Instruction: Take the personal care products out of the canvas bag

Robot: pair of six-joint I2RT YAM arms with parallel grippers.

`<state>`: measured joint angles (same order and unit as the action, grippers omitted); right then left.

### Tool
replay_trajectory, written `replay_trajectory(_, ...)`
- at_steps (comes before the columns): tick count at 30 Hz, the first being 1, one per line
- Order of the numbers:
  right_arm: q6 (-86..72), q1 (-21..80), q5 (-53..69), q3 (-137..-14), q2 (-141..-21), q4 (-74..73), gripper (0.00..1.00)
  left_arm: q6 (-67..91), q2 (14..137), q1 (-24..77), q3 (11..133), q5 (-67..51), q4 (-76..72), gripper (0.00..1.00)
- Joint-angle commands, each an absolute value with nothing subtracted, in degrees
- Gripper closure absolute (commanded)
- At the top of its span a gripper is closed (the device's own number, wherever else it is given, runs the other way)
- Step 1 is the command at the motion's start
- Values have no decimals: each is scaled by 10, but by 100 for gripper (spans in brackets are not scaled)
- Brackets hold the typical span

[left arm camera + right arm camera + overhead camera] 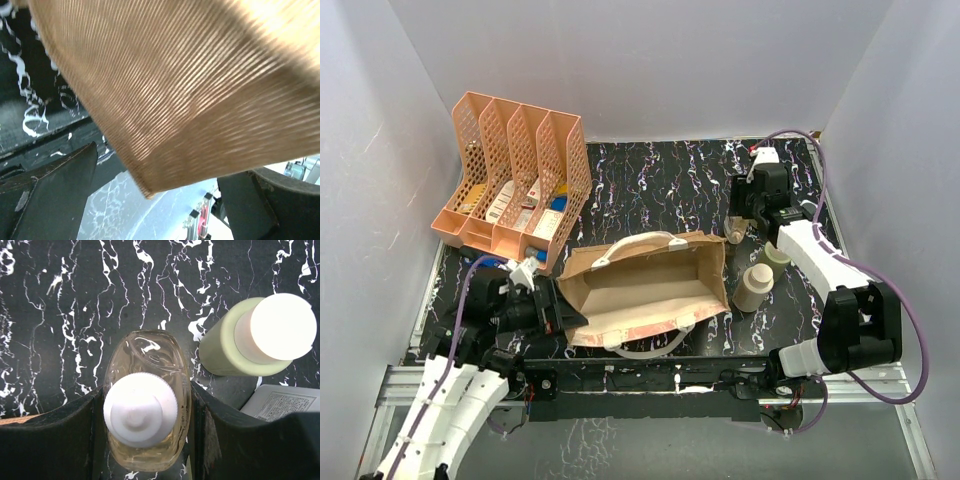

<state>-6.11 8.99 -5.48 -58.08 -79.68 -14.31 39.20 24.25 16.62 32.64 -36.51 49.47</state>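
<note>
The tan canvas bag point(640, 285) lies open in the middle of the table, white handles up. My left gripper point(563, 318) is at its left end; in the left wrist view the bag's canvas point(190, 90) fills the frame, its corner between my wide-apart fingers point(50, 195). My right gripper point(743, 203) is shut on a small clear bottle point(145, 390) with a white cap, held above the table right of the bag. Two beige bottles point(753, 288) point(777, 258) stand beside it; one shows in the right wrist view point(235, 347). A white-grey printed item point(282, 400) lies next to it.
An orange-pink mesh file rack point(515, 180) with small boxes and blue items stands at the back left. The black marbled table point(660, 185) ends at a metal rail at the near edge point(650, 385). Pale walls close in on both sides.
</note>
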Motion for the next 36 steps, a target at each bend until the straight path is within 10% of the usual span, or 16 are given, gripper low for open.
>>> replay_trajectory(1, -43, 91, -93, -582, -776, -32, 92, 379, 310, 166, 403, -319, 457, 3)
replay_trajectory(13, -48, 95, -90, -548, -788, -33, 87, 379, 433, 165, 499, -238, 401, 5)
replay_trajectory(36, -71, 98, -122, -542, -788, -70, 25, 313, 610, 166, 672, -94, 356, 3)
